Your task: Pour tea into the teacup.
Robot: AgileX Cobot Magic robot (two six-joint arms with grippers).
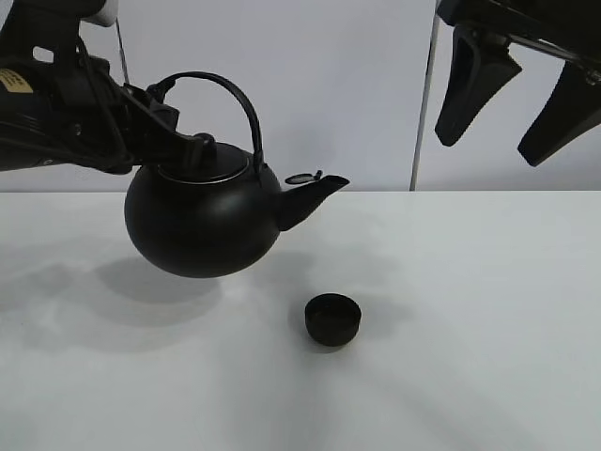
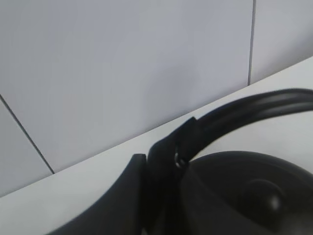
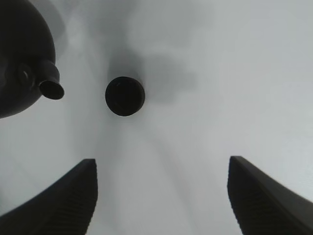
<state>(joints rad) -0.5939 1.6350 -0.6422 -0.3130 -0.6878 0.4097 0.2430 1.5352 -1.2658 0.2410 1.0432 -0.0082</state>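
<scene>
Two black vessels stand out against a smooth white table (image 1: pixel 488 357): a big round kettle (image 1: pixel 202 221), matte and nearly spherical, hanging in the air, and the teacup (image 1: pixel 332 318), a small low bowl-like cup without a handle, sitting on the tabletop near the middle of the exterior view. The kettle's short tapered spout (image 1: pixel 315 195) points toward the right side of that view and ends above the teacup, apart from it. A thin arched handle (image 1: pixel 235 99) rises over a domed lid with a round knob (image 1: pixel 203 144), and a pale ring shows at the lid's rim. The left gripper (image 1: pixel 155 113) is clamped on the handle at its left end, carrying the kettle; in the left wrist view its dark fingers (image 2: pixel 161 161) press against the curved bar just above the lid. The right gripper (image 1: pixel 516 94) hangs high at the upper right, its two broad black fingers spread wide with nothing between them. From the right wrist view the teacup (image 3: pixel 125 96) appears as a dark circle on the white surface, and the spout's open round mouth (image 3: pixel 51 88) lies just beside it, not touching. Soft grey shadows fall beneath the kettle and around the cup.
</scene>
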